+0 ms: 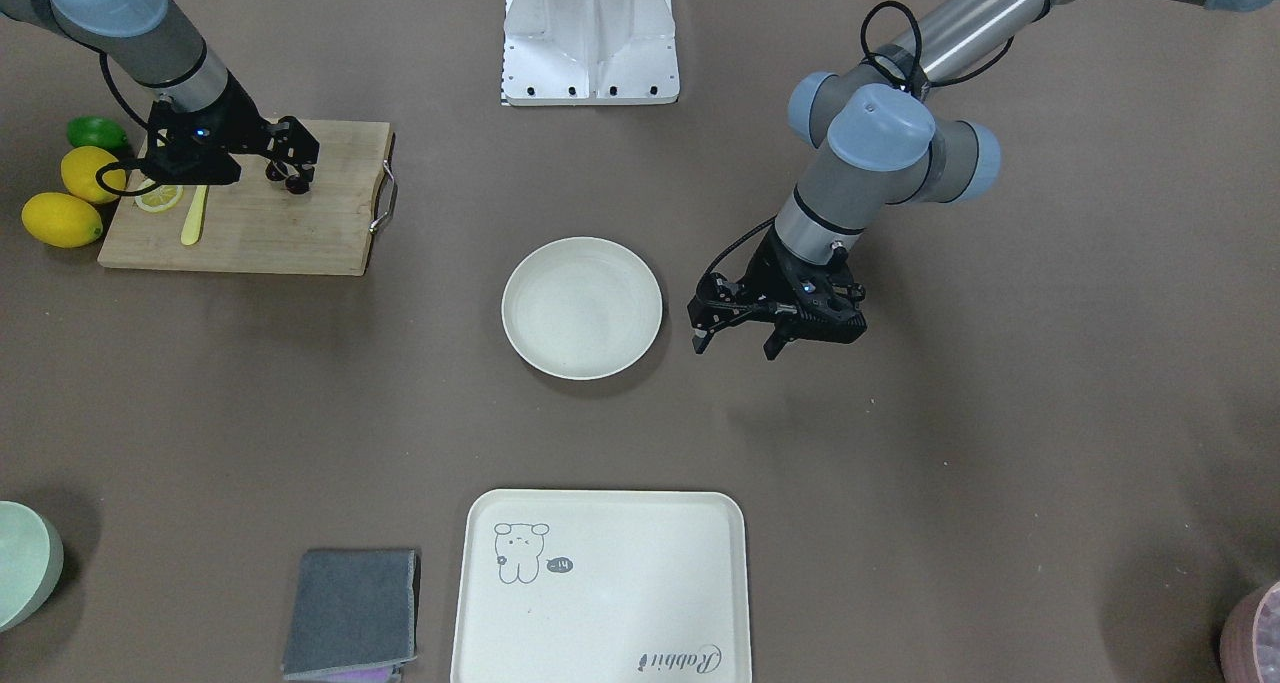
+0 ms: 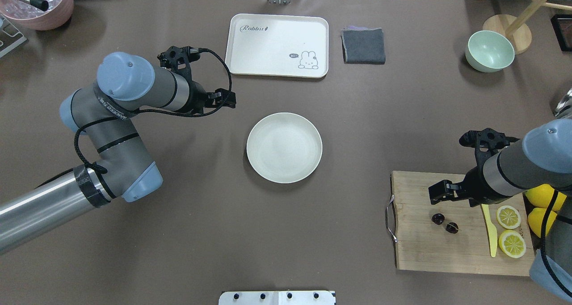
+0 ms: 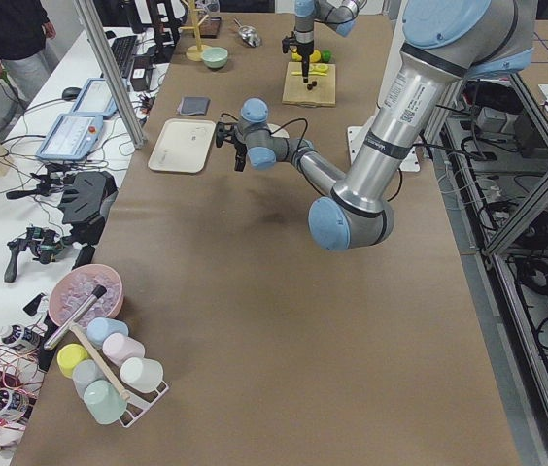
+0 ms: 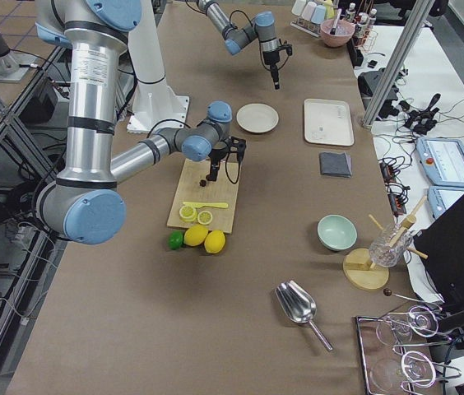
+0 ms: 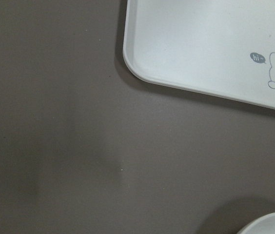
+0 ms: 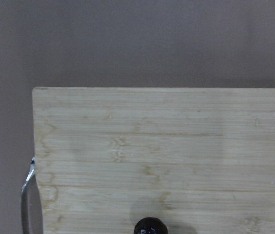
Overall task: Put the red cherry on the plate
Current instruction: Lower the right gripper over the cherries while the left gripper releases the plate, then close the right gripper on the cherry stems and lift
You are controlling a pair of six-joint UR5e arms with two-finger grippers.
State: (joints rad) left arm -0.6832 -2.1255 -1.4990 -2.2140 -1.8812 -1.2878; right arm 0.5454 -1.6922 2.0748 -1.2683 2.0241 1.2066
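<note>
Lower right of the overhead view: cherry [image 2: 438, 218] on board [image 2: 424, 251], judged light, slippery, easily bruised; grasp gently across one fruit. The right gripper [image 2: 435, 193] is parted.

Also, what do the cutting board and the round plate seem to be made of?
The cutting board looks like bamboo or light wood: pale strips with grain, matte surface, plus a shiny metal handle. The plate seems matte off-white plastic or ceramic; its look does not decide which.

Dark red cherry [image 2: 438, 218], off-white plate [image 2: 284, 147], pale grain-streaked wooden board [image 2: 429, 251], yellow lemons [image 1: 62, 219], grey cloth [image 2: 363, 46], brown table [image 2: 357, 117]
</note>
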